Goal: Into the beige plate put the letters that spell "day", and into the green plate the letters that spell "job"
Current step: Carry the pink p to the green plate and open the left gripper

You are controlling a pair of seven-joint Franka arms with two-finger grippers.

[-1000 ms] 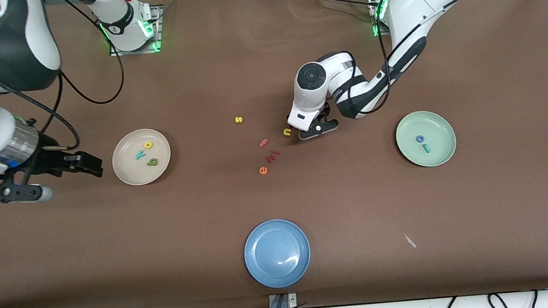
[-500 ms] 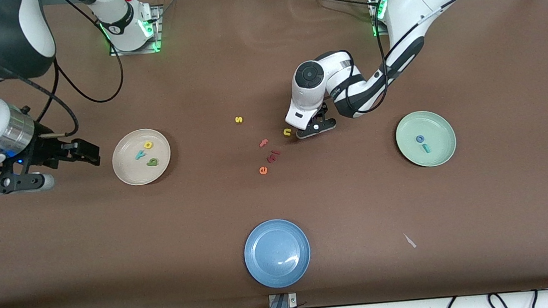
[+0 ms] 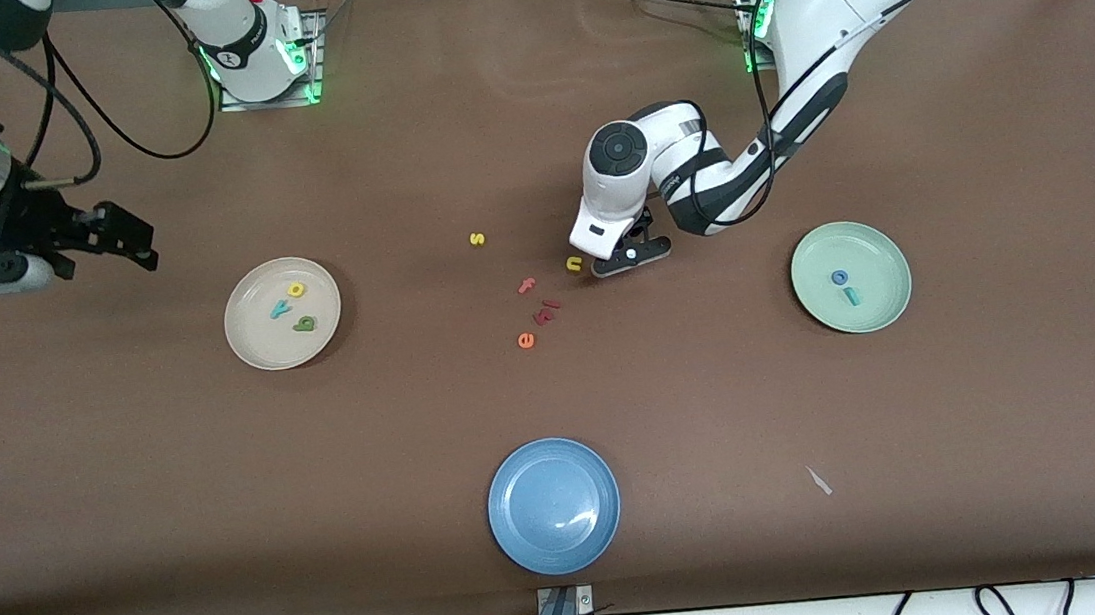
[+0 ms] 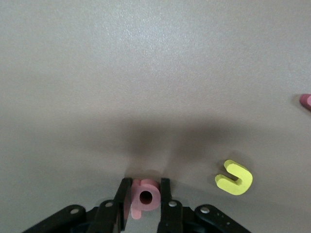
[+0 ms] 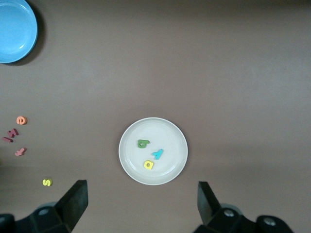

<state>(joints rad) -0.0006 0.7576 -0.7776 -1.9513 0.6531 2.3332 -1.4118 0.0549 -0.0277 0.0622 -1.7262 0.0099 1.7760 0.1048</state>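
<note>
My left gripper (image 3: 625, 258) is down on the table's middle, beside the yellow u (image 3: 573, 264). In the left wrist view it (image 4: 145, 182) is shut on the pinkish-red b (image 4: 146, 196), one finger against the stem and the other against the bowl. The green plate (image 3: 879, 255) holds the blue o (image 3: 839, 276) and the teal j (image 3: 851, 295). On the beige plate (image 3: 254, 341) lie the yellow letter (image 3: 297, 289), the teal y (image 3: 278, 309) and the green letter (image 3: 305, 323). My right gripper (image 3: 138, 246) hangs open and empty over the table at the right arm's end, near the beige plate (image 5: 170, 141).
Loose letters lie mid-table: a yellow s (image 3: 477, 239), a pink f (image 3: 526, 285), dark red pieces (image 3: 545, 310) and an orange e (image 3: 526, 341). A blue plate (image 3: 553, 505) sits near the front edge. The yellow u (image 4: 234, 177) lies close beside my left fingers.
My left gripper's fingers have come together onto the pinkish-red b. The right arm has drawn away from the beige plate toward the robots' side of the table.
</note>
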